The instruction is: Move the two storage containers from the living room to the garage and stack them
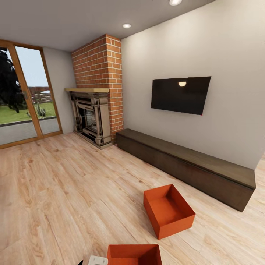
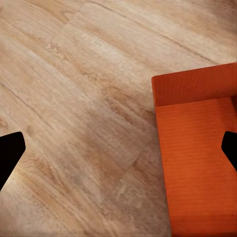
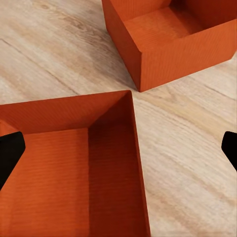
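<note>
Over on the left of the head view, the glass doors [image 1: 27, 95] look out on grass, and light wood planks [image 1: 55, 191] run across the living room. Moving along, there's the red brick fireplace [image 1: 97, 92], then the black TV [image 1: 180, 94] on the wall with the long dark cabinet [image 1: 191, 167] beneath it.

Now the things that matter. The far storage container [image 1: 168, 210] sits open-topped on the planks, just in front of the cabinet but apart from it. The near storage container [image 1: 134, 254] is right at the robot's feet, cut off by the lower edge of the view (empty, both of them, as far as can be seen).

The left gripper [image 2: 118, 148] hangs over bare planks beside the near container's wall, one fingertip [image 2: 10, 153] over wood and the other over the orange interior: spread wide, holding nothing. The right gripper [image 3: 118, 148] is just as wide and empty, with one dark fingertip [image 3: 10, 155] over the near container's inside and the far container ahead of it.

So this reads as the very first step: neither box is lifted, and the garage is nowhere to be seen. The next move, by my reckoning, calls for bringing the arms down on opposite walls of the near container and closing on those thin walls squarely before any lift. Off-centre, a thin wall could slip or tip the box.
</note>
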You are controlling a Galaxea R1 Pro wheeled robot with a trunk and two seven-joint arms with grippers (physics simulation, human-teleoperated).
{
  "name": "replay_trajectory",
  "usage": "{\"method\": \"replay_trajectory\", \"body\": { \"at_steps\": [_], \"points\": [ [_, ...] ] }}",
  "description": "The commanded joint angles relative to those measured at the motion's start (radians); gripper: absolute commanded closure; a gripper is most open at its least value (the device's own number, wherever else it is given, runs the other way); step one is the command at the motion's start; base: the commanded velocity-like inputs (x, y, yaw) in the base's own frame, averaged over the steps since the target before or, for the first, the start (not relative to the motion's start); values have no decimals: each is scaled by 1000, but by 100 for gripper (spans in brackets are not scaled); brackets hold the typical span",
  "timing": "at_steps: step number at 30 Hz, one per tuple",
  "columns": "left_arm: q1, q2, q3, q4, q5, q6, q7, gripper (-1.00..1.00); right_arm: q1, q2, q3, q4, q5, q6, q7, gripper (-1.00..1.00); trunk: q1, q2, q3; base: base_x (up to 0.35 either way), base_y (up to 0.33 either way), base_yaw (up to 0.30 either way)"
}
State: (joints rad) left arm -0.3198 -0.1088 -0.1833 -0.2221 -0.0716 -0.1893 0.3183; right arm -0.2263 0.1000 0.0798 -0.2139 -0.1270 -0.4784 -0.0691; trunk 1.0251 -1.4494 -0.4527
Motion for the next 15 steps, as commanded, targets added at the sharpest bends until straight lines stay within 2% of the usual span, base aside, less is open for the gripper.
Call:
{"method": "replay_trajectory", "body": {
  "at_steps": [1,10,15],
  "points": [
    [-1,0,-4,1,-8,-1,7,-100,-1,0,9,1,-10,-3,-4,-100,0,-1,-1,-39,0,0],
    [0,-4,-5,1,-8,0,4,-100,-1,0,12,1,-10,-4,-4,-100,0,-1,-4,-73,-4,29],
    [0,-5,-6,1,-8,-1,4,-100,-1,0,12,1,-10,-4,-4,-100,0,-1,-8,-9,-170,89]
  ]
}}
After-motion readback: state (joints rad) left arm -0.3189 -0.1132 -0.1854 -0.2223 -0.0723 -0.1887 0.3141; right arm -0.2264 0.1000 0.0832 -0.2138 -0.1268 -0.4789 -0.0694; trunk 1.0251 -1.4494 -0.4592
